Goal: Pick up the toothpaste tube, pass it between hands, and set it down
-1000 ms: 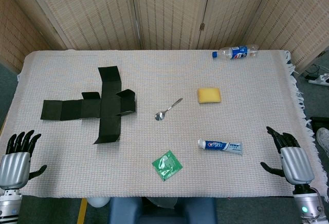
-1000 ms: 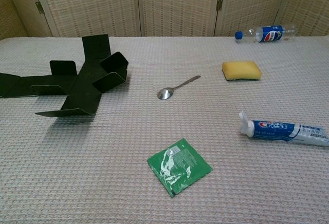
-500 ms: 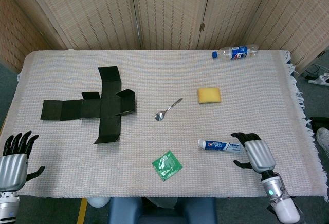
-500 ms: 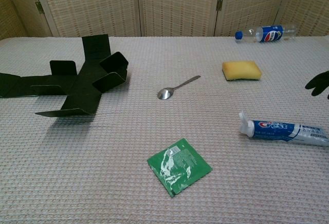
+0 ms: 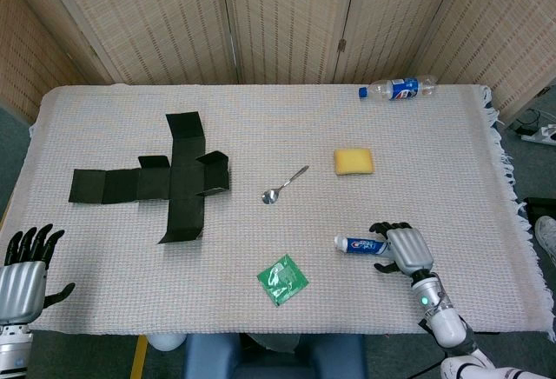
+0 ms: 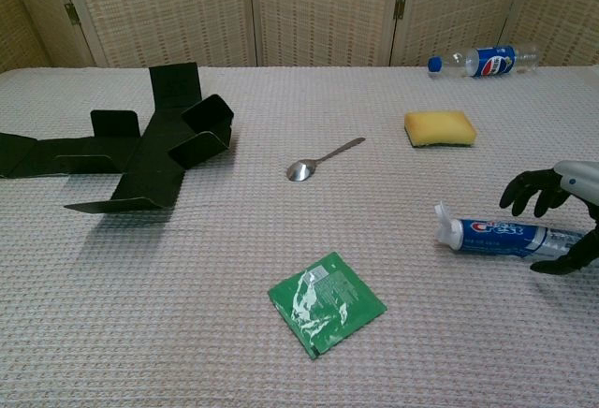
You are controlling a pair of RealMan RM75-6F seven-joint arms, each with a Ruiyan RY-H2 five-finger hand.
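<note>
From the head view, your right hand [image 5: 407,249] is over the tail end of the toothpaste tube [image 5: 361,244], which lies flat on the cloth-covered table [image 5: 261,127] near the front edge, right of centre. The tube's long axis runs left to right across the table, and its white cap points left, toward the green packet [image 5: 282,279]. Your fingers [image 5: 387,227] arch over the far side of the tube while the thumb sits on the near side, so the tube passes between them. They are spread, not closed; I cannot tell from here whether any of them touch it. Your left hand [image 5: 23,270] is well apart at the front left corner, fingers fanned out and holding nothing, so the right hand is plainly the nearer one for the pickup.

From the chest view, the tube [image 6: 510,238] lies almost level, cap end to the left and slightly raised, tail running off toward the right edge. Your right hand [image 6: 559,211] comes in from that edge: dark fingers [image 6: 524,190] hang curved above and behind the tube's printed body, the thumb low in front of its tail. There is a visible gap above the tube, so I judge the grasp not yet closed. Closing across the tube's short width looks like what the move calls for.
</note>
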